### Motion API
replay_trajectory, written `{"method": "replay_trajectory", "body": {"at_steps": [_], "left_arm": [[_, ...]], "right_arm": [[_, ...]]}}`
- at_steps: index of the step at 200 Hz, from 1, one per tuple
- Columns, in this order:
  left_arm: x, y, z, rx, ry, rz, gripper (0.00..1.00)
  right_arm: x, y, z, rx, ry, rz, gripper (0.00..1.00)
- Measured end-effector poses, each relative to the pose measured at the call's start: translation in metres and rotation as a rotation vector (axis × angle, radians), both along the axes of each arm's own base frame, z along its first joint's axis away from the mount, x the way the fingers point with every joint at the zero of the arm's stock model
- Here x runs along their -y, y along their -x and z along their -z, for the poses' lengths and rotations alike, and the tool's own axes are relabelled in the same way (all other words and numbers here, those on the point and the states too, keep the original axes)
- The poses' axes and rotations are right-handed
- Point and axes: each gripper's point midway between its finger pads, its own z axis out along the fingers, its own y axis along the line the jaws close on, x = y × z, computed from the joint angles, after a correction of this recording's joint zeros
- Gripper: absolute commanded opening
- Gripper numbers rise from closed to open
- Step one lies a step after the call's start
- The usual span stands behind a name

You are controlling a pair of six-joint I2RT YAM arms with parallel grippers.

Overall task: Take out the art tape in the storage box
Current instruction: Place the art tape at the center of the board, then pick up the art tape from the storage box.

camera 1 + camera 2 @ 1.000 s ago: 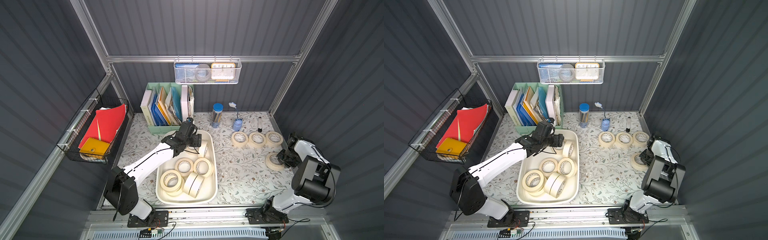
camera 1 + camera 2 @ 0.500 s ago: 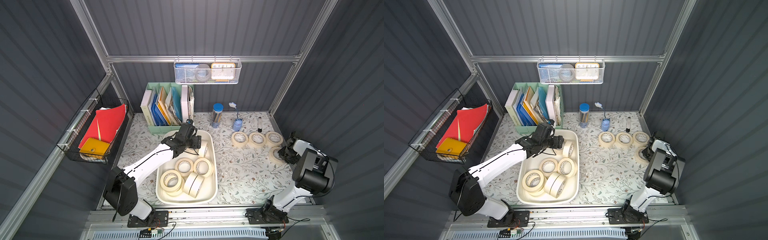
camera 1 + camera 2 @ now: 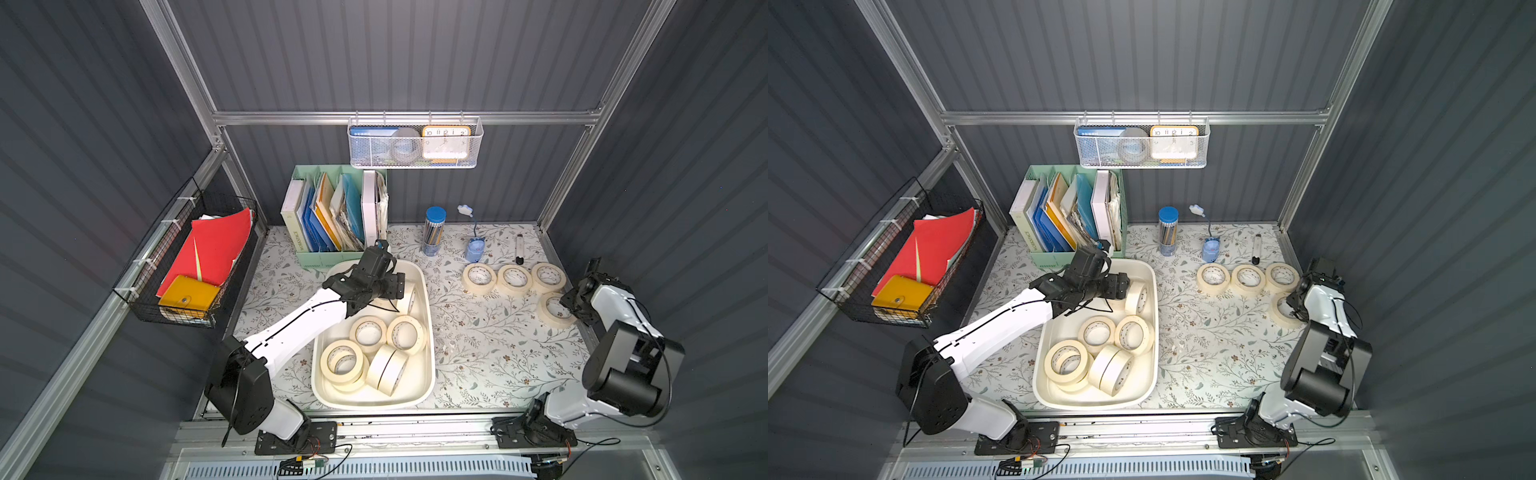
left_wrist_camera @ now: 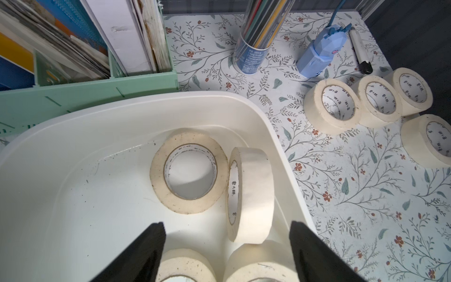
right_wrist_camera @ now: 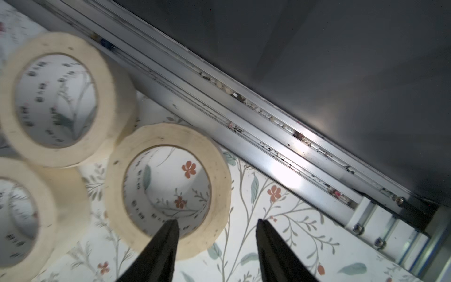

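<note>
The storage box is a cream-white tub in the middle of the table, holding several art tape rolls. My left gripper hangs open over its far end. In the left wrist view its gripper is empty, with a flat roll and an upright roll just ahead. Three rolls lie in a row on the table at the right. A fourth roll lies near them. My right gripper is open over that roll, one finger above its core and one outside its wall.
A mint file holder stands just behind the box. A pencil tube, a blue gadget and a marker stand at the back. The aluminium frame rail runs close beside the right gripper. Wire baskets hang on the left wall and the back rail.
The right gripper moved its roll slightly toward the back, beside the row, then its jaws opened off the roll's wall. The left arm barely moved.
</note>
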Motion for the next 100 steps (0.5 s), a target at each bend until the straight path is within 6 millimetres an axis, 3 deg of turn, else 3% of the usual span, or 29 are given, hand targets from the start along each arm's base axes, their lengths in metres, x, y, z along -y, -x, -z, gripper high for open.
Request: {"method": "replay_trajectory", "body": {"at_steps": [20,40,64,100], "left_arm": [[0.015,0.005,-0.007,0.008,0.007,0.035,0.85],[0.036,0.008,-0.004,0.002,0.004,0.077,0.85],[0.053,0.009,0.02,-0.048,-0.026,0.107,0.85],[0.051,0.008,0.061,-0.124,-0.105,0.094,0.85]], "right_arm": [[-0.031,-0.007,-0.028,0.057,0.014,-0.102,0.58],[-0.08,-0.014,-0.039,0.068,-0.009,-0.256,0.58],[-0.135,-0.013,-0.036,0.03,-0.067,-0.424,0.58],[-0.187,-0.003,-0.031,-0.03,-0.121,-0.585,0.58]]}}
